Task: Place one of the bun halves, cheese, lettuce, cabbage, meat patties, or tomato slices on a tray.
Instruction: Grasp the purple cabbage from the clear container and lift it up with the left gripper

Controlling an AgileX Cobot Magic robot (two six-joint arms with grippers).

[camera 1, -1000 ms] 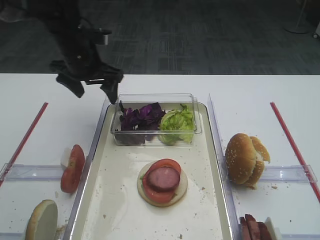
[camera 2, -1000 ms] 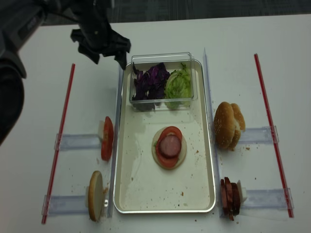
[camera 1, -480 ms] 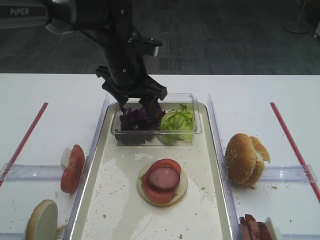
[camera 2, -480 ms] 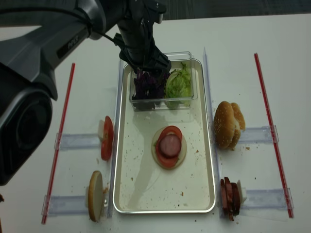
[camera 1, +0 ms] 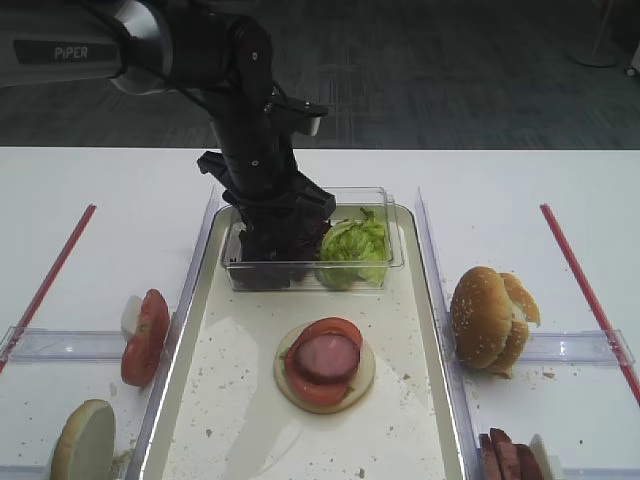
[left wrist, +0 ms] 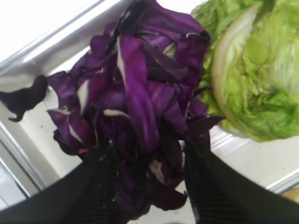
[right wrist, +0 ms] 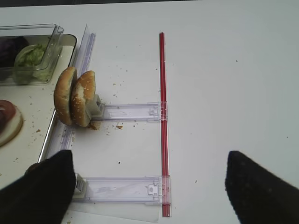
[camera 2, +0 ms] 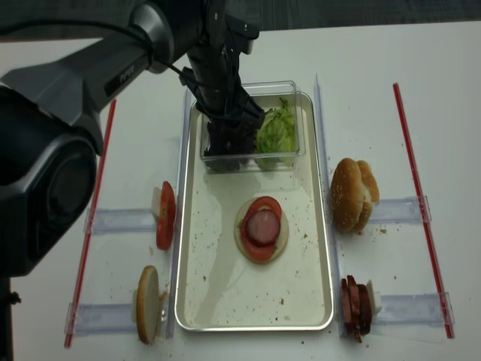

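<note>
The left gripper (left wrist: pixel 147 186) reaches down into the clear plastic box (camera 1: pixel 385 255) at the tray's (camera 1: pixel 200 330) far end. Its jaws straddle the purple cabbage (left wrist: pixel 140 102) beside the lettuce (camera 1: pixel 355 248), partly closed; a firm grasp cannot be told. The right gripper's (right wrist: pixel 145 186) jaws are spread wide, empty.

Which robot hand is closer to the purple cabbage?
Left. The left gripper is down in the clear box, its fingers either side of the cabbage. The right gripper hangs over the table's right side, far from it.
</note>
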